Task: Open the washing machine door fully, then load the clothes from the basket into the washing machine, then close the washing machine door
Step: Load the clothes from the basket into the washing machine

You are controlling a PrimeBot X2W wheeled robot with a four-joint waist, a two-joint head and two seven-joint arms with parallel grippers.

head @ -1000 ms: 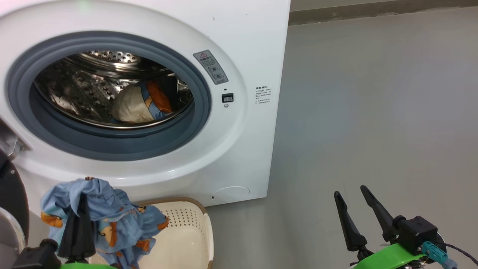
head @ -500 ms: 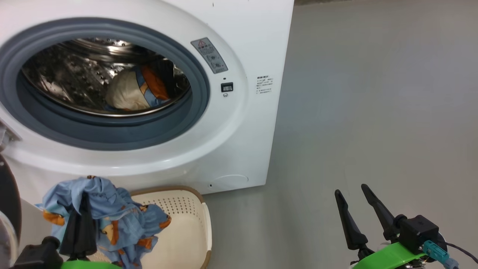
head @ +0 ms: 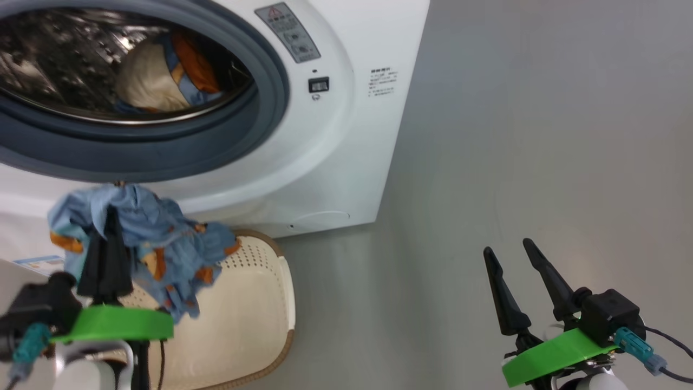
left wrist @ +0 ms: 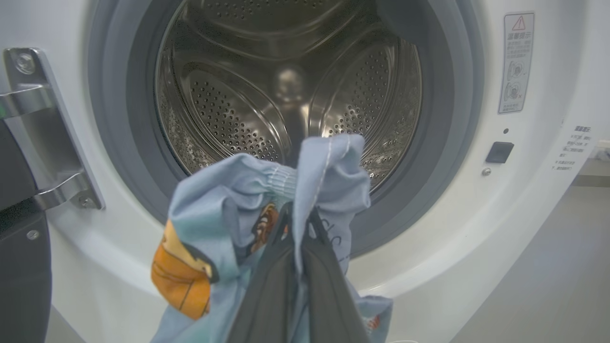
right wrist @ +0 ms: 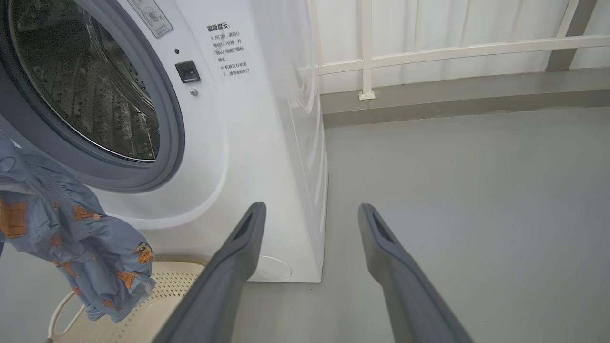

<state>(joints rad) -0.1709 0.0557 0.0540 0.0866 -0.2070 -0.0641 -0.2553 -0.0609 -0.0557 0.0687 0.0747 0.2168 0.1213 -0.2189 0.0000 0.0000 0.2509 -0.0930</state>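
The washing machine point(head: 346, 135) stands open, and a cream garment with orange and blue print point(head: 146, 81) lies in its steel drum point(left wrist: 286, 95). The washing machine door point(left wrist: 21, 276) is swung out to the left on its metal hinge point(left wrist: 43, 128). My left gripper point(head: 111, 216) is shut on the light blue garment point(head: 157, 238), holding it above the cream basket point(head: 260, 303), just below the grey gasket point(left wrist: 429, 190). In the left wrist view the cloth point(left wrist: 267, 190) drapes over the closed fingers. My right gripper point(head: 506, 252) hangs open and holds nothing, over the floor to the right.
Grey floor point(head: 541, 135) stretches to the right of the machine. A white railing point(right wrist: 429, 47) and a low kerb point(right wrist: 452, 95) run along the far wall. The basket point(right wrist: 157, 305) sits against the machine's front, under the hanging blue garment point(right wrist: 71, 238).
The head camera has tilted down, so the machine sits higher in view. My left gripper has moved the blue garment toward the drum opening. The right gripper stays open.
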